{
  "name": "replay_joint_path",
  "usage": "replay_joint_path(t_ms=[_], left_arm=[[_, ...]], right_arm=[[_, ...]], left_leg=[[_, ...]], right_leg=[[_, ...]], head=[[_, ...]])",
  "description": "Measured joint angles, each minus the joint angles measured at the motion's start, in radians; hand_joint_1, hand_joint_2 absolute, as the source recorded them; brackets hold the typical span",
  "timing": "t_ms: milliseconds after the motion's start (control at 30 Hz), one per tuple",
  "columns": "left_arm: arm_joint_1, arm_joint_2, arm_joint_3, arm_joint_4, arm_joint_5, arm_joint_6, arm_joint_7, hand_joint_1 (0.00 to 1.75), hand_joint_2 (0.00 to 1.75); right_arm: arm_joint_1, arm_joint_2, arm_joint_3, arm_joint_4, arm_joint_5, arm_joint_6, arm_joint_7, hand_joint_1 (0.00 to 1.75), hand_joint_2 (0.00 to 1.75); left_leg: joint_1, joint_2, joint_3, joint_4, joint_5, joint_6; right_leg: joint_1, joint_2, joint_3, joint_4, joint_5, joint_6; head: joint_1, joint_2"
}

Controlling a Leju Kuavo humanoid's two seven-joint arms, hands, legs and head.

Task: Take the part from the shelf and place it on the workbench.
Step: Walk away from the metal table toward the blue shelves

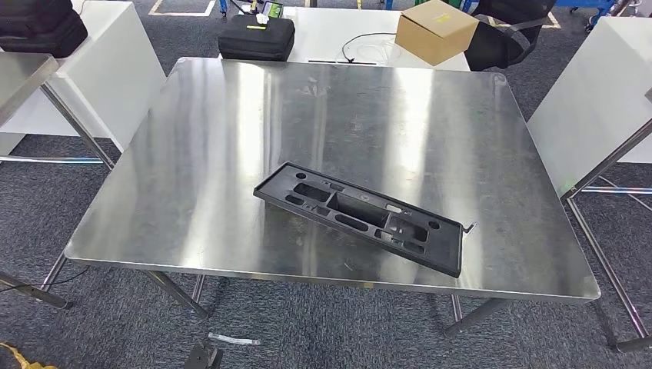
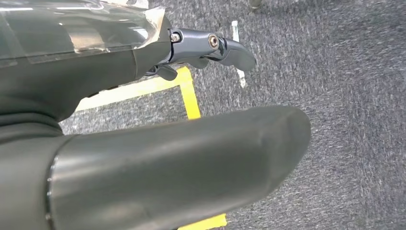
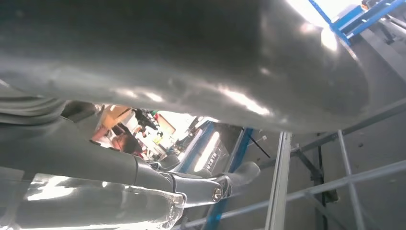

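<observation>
Left wrist view — left hand (image 2: 158, 143) empty, fingers (image 2: 225, 48) apart, over carpet (image 2: 344, 96).

In the left wrist view the left hand (image 2: 182, 158) is cut off by the picture's edges, its thick thumb hiding much of the carpet and part of the yellow floor tape (image 2: 189, 96) beyond; how the fingers lie cannot be fully told. In the right wrist view the right hand (image 3: 191, 67) is close and blurred, hiding most of the room, and a person (image 3: 122, 141) seen through the gap is too small to make out. In the head view the cardboard box (image 1: 435, 29) and black case (image 1: 257, 37) partly hide the far white desk (image 1: 338, 31), whose far part the picture's edge cuts off.
</observation>
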Motion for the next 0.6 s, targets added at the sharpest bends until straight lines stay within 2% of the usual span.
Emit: replay_joint_path(t_ms=[67, 133, 167, 200, 267, 300, 333, 367, 400, 467, 500, 533, 600], left_arm=[[0.004, 0.001, 0.006, 0.001, 0.007, 0.008, -0.001, 0.00, 0.00], [0.011, 0.002, 0.014, 0.001, 0.015, 0.014, -0.004, 0.00, 0.00], [0.014, 0.002, 0.018, 0.002, 0.019, 0.016, -0.005, 0.00, 0.00], [0.017, 0.002, 0.021, 0.002, 0.023, 0.018, -0.006, 0.00, 0.00], [0.021, 0.002, 0.028, 0.002, 0.032, 0.022, -0.008, 0.00, 0.00], [0.024, 0.001, 0.032, 0.002, 0.036, 0.023, -0.009, 0.00, 0.00], [0.028, 0.001, 0.038, 0.002, 0.041, 0.024, -0.010, 0.00, 0.00], [0.032, 0.001, 0.043, 0.002, 0.044, 0.025, -0.010, 0.00, 0.00], [0.035, 0.002, 0.048, 0.002, 0.046, 0.025, -0.010, 0.00, 0.00], [0.038, 0.003, 0.055, 0.001, 0.052, 0.025, -0.011, 0.00, 0.00], [0.038, 0.004, 0.059, 0.000, 0.055, 0.024, -0.012, 0.00, 0.00], [0.040, 0.004, 0.063, -0.001, 0.059, 0.023, -0.012, 0.00, 0.00], [0.045, 0.004, 0.071, -0.002, 0.065, 0.021, -0.014, 0.00, 0.00]], right_arm=[[0.007, 0.027, 0.003, -0.006, 0.000, 0.003, -0.008, 0.00, 0.00], [0.009, 0.049, 0.006, -0.007, -0.002, 0.004, -0.015, 0.00, 0.00], [0.010, 0.058, 0.007, -0.008, -0.004, 0.005, -0.017, 0.00, 0.00], [0.012, 0.065, 0.008, -0.008, -0.005, 0.005, -0.019, 0.00, 0.00], [0.016, 0.083, 0.010, -0.009, -0.009, 0.005, -0.020, 0.00, 0.00], [0.019, 0.093, 0.012, -0.009, -0.011, 0.005, -0.020, 0.00, 0.00], [0.023, 0.103, 0.014, -0.010, -0.012, 0.004, -0.020, 0.00, 0.00], [0.026, 0.111, 0.015, -0.011, -0.013, 0.003, -0.020, 0.00, 0.00], [0.028, 0.118, 0.015, -0.012, -0.013, 0.002, -0.020, 0.00, 0.00], [0.030, 0.133, 0.016, -0.018, -0.013, 0.000, -0.022, 0.00, 0.00], [0.031, 0.140, 0.016, -0.021, -0.013, -0.001, -0.023, 0.00, 0.00], [0.030, 0.146, 0.016, -0.023, -0.012, -0.001, -0.025, 0.00, 0.00], [0.026, 0.154, 0.016, -0.024, -0.011, -0.001, -0.028, 0.00, 0.00]], left_leg=[[-0.005, -0.006, -0.005, 0.007, 0.002, -0.013], [-0.003, -0.005, -0.012, 0.020, -0.007, -0.020], [0.000, -0.003, -0.022, 0.041, -0.028, -0.022], [0.001, 0.001, -0.038, 0.080, -0.062, -0.023], [0.000, 0.004, -0.083, 0.201, -0.143, -0.022], [-0.001, 0.004, -0.098, 0.252, -0.168, -0.020], [-0.001, 0.004, -0.100, 0.278, -0.176, -0.018], [-0.001, 0.004, -0.083, 0.268, -0.165, -0.014], [-0.001, 0.004, -0.047, 0.222, -0.142, -0.008], [-0.004, 0.004, 0.042, 0.092, -0.101, 0.003], [-0.007, 0.004, 0.072, 0.044, -0.090, 0.006], [-0.011, 0.003, 0.086, 0.018, -0.086, 0.007], [-0.019, 0.003, 0.079, 0.008, -0.077, 0.012]], right_leg=[[0.004, 0.009, -0.001, 0.001, 0.001, -0.022], [-0.001, 0.009, -0.012, 0.005, 0.000, -0.044], [-0.002, 0.008, -0.017, 0.006, 0.004, -0.053], [-0.002, 0.006, -0.022, 0.006, 0.008, -0.063], [0.009, 0.001, -0.034, 0.006, 0.017, -0.082], [0.015, -0.001, -0.041, 0.006, 0.022, -0.090], [0.021, -0.003, -0.048, 0.006, 0.026, -0.095], [0.025, -0.003, -0.053, 0.007, 0.030, -0.097], [0.028, -0.003, -0.057, 0.007, 0.034, -0.098], [0.034, -0.004, -0.062, 0.007, 0.042, -0.093], [0.037, -0.004, -0.064, 0.008, 0.046, -0.088], [0.039, -0.005, -0.065, 0.009, 0.050, -0.081], [0.038, -0.006, -0.068, 0.007, 0.061, -0.066]], head=[[-0.002, 0.000], [-0.008, 0.000], [-0.011, 0.000], [-0.013, 0.000], [-0.015, 0.000], [-0.016, 0.000], [-0.016, 0.000], [-0.016, 0.000], [-0.016, 0.000], [-0.016, 0.000], [-0.015, 0.000], [-0.015, 0.000], [-0.014, 0.000]])
